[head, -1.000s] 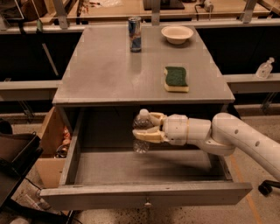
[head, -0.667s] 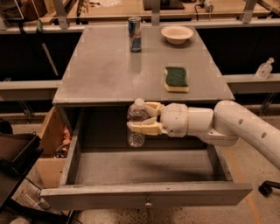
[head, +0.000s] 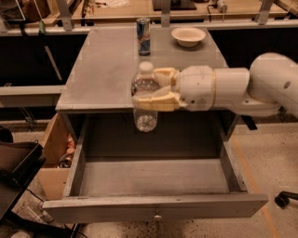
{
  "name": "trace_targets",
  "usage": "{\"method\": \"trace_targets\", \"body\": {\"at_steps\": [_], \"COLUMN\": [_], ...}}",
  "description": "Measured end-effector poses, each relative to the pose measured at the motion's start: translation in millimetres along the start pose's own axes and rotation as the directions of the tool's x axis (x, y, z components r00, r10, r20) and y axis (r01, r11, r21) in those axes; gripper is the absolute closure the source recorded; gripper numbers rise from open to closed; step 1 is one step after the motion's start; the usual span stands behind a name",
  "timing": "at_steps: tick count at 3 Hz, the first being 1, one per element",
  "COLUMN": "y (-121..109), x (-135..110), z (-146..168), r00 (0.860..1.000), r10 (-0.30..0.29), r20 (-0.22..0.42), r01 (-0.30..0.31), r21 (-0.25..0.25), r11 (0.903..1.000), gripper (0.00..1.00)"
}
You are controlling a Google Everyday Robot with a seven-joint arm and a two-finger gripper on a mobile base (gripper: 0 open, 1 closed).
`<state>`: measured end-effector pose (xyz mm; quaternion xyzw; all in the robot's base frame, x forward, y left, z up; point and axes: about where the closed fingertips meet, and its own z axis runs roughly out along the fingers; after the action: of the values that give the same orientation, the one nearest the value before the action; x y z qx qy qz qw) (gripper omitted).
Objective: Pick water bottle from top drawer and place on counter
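The water bottle, clear with a white cap, is held upright in the air above the open top drawer, at the height of the counter's front edge. My gripper comes in from the right and is shut on the bottle's middle, its cream fingers wrapped around it. The grey counter lies just behind the bottle. The drawer is pulled fully out and its floor is bare; its front has a small round knob.
A blue-and-silver drink can and a white bowl stand at the back of the counter. My white arm covers the counter's right side. A wooden bench runs behind. A dark bin stands at left.
My gripper has lifted the water bottle up out of the drawer to counter height. The view has not moved closer to the cabinet.
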<state>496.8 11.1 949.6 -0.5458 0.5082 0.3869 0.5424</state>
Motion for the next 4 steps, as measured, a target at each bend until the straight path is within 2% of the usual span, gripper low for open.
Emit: {"method": "trace_targets", "body": {"at_steps": [1,2,3,4], "y": [-24.3,-71.7,-126.7,-174.4], "x": [-47.5,-70.6,-70.8,-69.4], "z": [-9.6,-4.2,10.0,20.1], "r00": [0.999,0.997,0.996,0.998], "r10": [-0.008,0.002,0.004,-0.006], "r20": [-0.043,-0.082,-0.086,-0.062], "r01": [0.008,-0.004,-0.005,0.007], "r21": [-0.007,-0.022,-0.016,0.019], "r11": [0.9999,0.9997,0.9999,0.9998], "gripper": [1.0,1.0,1.0,1.0]}}
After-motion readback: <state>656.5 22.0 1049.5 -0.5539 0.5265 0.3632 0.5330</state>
